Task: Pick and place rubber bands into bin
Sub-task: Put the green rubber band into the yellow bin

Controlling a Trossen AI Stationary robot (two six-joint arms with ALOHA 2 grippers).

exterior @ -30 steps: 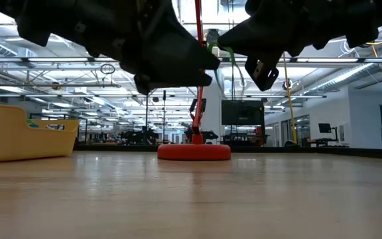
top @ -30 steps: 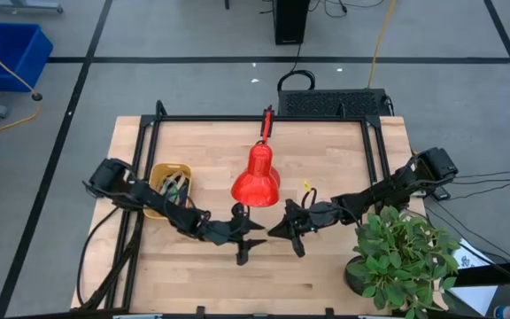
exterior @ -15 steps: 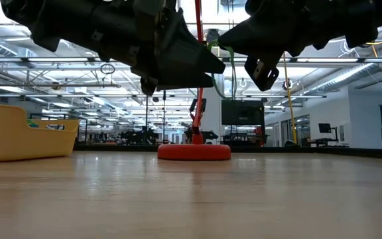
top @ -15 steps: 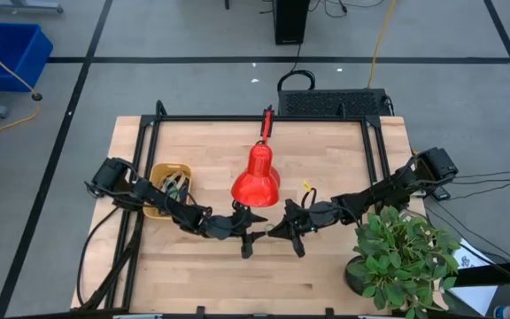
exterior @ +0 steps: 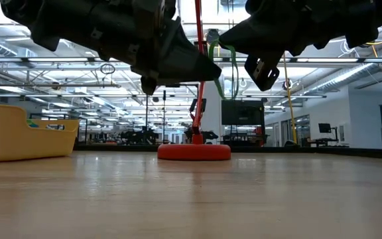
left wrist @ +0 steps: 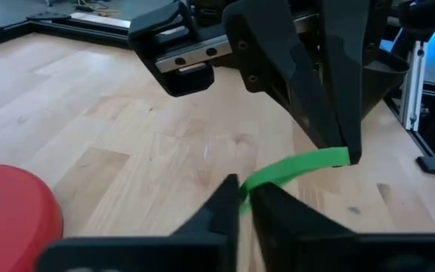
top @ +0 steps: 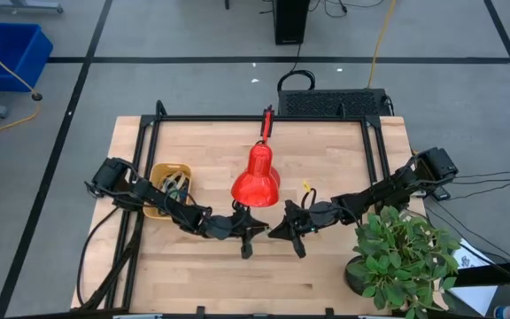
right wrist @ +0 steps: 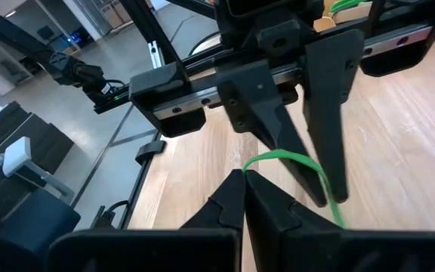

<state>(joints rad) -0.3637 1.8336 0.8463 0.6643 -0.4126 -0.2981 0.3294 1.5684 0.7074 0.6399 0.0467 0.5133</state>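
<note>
Because both grippers pinch one green rubber band [left wrist: 297,168] in mid-air just near the red lamp [top: 256,176], we judge this a handover: our left gripper [left wrist: 242,200] and right gripper [right wrist: 243,181] are each clenched on it, well right of the yellow bin [top: 160,177].

Green rubber band [left wrist: 297,168] stretched above table

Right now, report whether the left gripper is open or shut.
Shut: the left gripper has its fingers pinched together on the green rubber band.
</note>
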